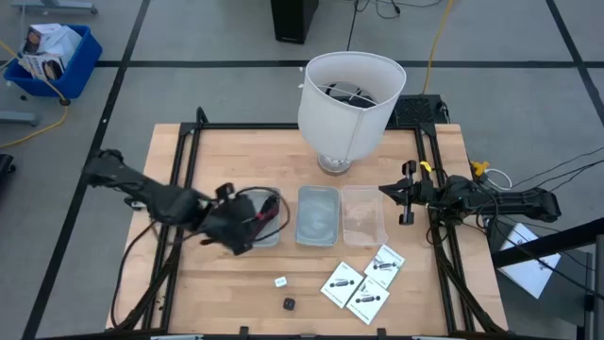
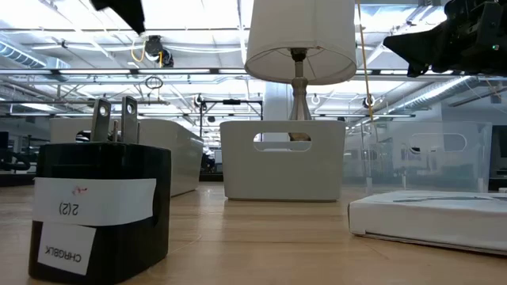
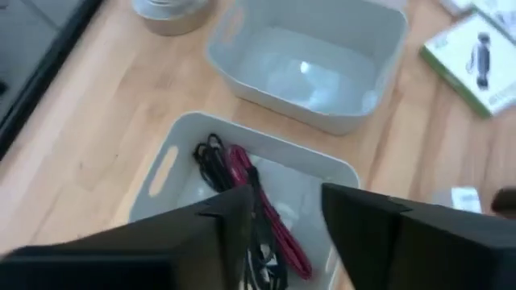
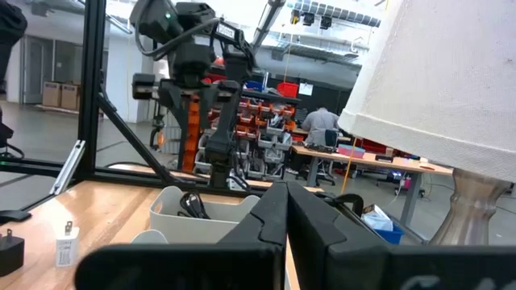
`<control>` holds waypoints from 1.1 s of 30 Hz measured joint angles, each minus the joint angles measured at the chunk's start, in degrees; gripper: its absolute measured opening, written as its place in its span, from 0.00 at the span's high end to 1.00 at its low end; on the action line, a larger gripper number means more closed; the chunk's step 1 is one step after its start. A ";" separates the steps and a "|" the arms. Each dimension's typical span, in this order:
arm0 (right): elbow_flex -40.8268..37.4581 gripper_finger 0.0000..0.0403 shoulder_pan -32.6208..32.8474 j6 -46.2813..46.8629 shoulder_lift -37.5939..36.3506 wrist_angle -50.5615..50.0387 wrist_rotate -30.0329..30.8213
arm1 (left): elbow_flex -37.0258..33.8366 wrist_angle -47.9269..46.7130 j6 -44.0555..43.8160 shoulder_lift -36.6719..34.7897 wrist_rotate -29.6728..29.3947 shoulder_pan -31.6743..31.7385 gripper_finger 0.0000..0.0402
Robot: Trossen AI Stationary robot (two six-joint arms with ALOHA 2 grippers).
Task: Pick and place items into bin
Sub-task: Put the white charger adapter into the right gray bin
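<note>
My left gripper (image 1: 251,227) (image 3: 286,205) hangs open over the leftmost white bin (image 1: 268,236) (image 3: 173,161). A black and a red coiled cable bundle (image 3: 242,181) lie inside that bin, under and between the fingers. Near the table's near edge rest a tiny white piece (image 1: 280,281), a small black cube with prongs (image 1: 290,304) (image 2: 103,210), and several white square packets (image 1: 360,283) (image 2: 432,218). My right gripper (image 1: 385,192) (image 4: 286,201) is shut and empty, waiting above the table's right side next to the clear bin (image 1: 363,215).
A white middle bin (image 1: 318,215) (image 3: 322,72) stands between the left bin and the clear one. A white-shaded lamp (image 1: 347,104) stands at the far middle of the table. Bare wood lies left of the small items along the near edge.
</note>
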 joint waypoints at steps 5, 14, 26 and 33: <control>0.01 1.00 -0.01 -0.37 0.10 0.44 0.00 | -3.64 -1.18 -5.47 -2.98 -9.72 -9.18 0.94; 0.00 1.00 0.00 -0.43 0.10 1.40 0.02 | -22.26 20.37 7.27 -11.29 -18.79 -18.97 0.99; -0.01 1.00 0.00 -0.01 0.16 1.92 0.00 | -55.16 87.16 51.38 -22.18 8.74 -9.94 0.99; 0.00 1.00 0.00 0.00 1.47 1.82 0.00 | -60.04 86.82 50.41 -30.96 22.18 2.93 0.99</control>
